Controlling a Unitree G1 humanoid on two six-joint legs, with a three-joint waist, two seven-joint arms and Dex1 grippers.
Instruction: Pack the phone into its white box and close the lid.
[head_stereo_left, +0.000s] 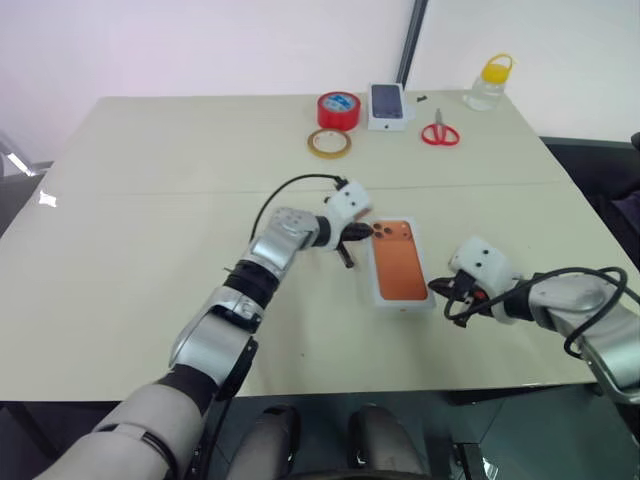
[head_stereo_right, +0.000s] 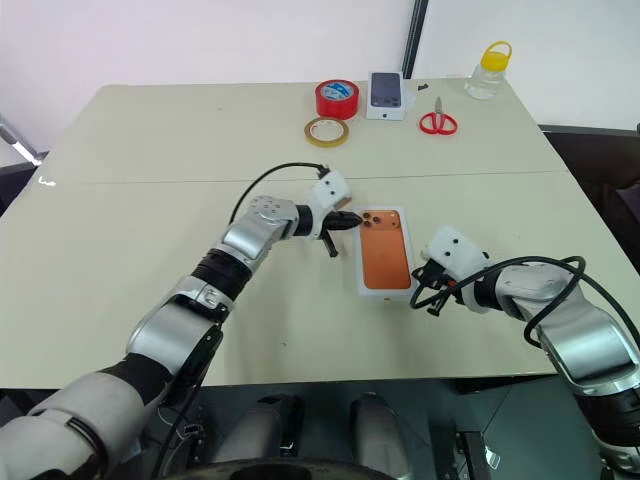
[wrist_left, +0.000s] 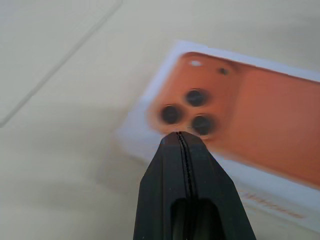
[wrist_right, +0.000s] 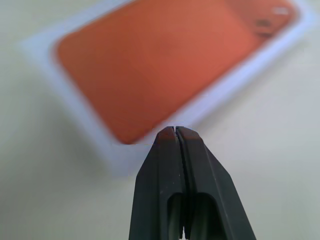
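Left gripper: fingers pressed together, nothing held, tips poised at the pictured phone's lens corner. Just beyond those tips, the white box is seen lying closed on the counter, an orange phone pictured on its lid. Right gripper: likewise pinched closed and empty, placed just beside the box's near corner.

The phone pictured on the white box's closed lid is showing flat orange with three dark lenses. Toward twelve o'clock on the beige table, a red tape roll with a blue label is sitting beside a tan roll, red-handled scissors, a small white carton picturing a dark phone, and a clear yellow-capped bottle.
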